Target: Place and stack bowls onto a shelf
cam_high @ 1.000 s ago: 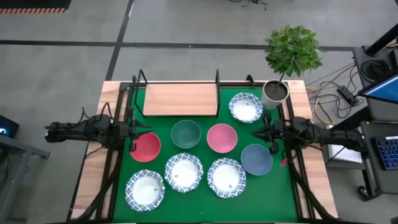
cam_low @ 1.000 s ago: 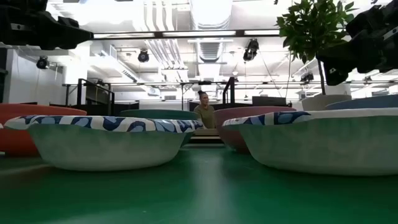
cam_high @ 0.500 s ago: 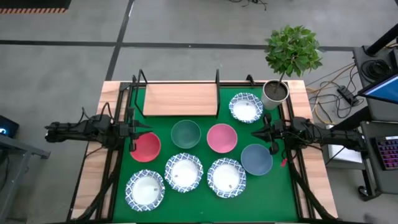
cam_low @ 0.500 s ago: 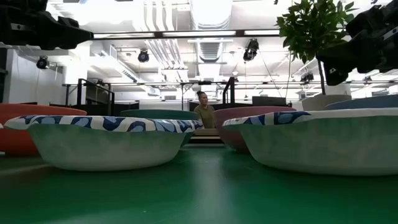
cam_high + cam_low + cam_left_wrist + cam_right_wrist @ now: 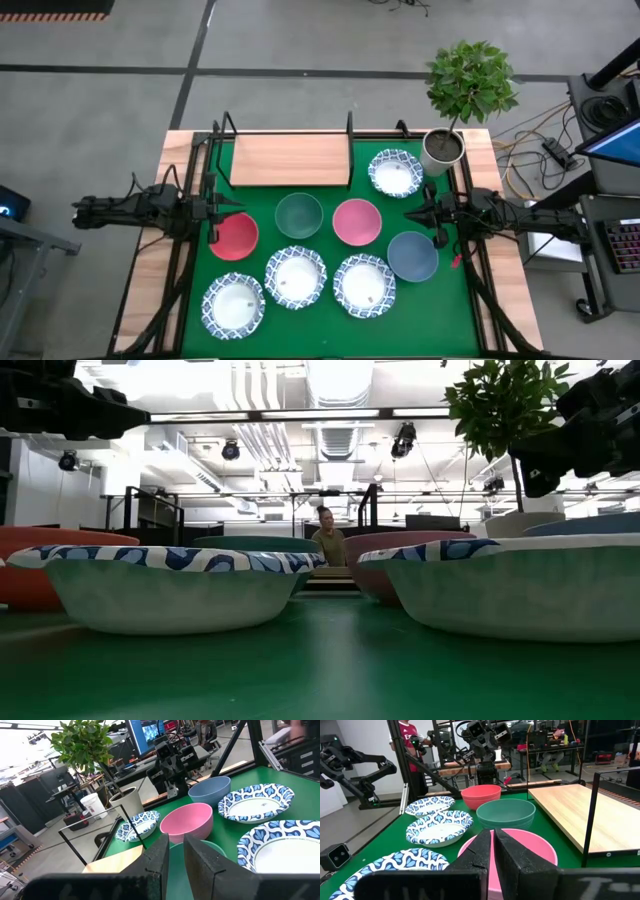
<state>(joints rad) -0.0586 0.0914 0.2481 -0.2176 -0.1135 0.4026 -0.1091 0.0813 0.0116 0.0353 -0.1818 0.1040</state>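
The light-wood shelf (image 5: 290, 160) stands on black rods at the far side of the green mat. Eight bowls rest on the mat: one white-and-blue (image 5: 396, 172) beside the shelf, dark green (image 5: 299, 215), pink (image 5: 357, 221), red (image 5: 234, 236), grey-blue (image 5: 412, 256), and three white-and-blue along the near side (image 5: 233, 305) (image 5: 295, 276) (image 5: 364, 285). My left gripper (image 5: 240, 212) hovers over the red bowl's far rim, with a narrow gap between its fingers (image 5: 176, 851). My right gripper (image 5: 408, 213) hovers between the pink and grey-blue bowls, shut (image 5: 493, 836).
A white pot (image 5: 441, 148) with a leafy plant (image 5: 471, 78) stands at the table's far right corner, next to the patterned bowl. Black frame rods (image 5: 212, 150) rise at the shelf's ends. A person (image 5: 327, 540) stands in the room beyond the table.
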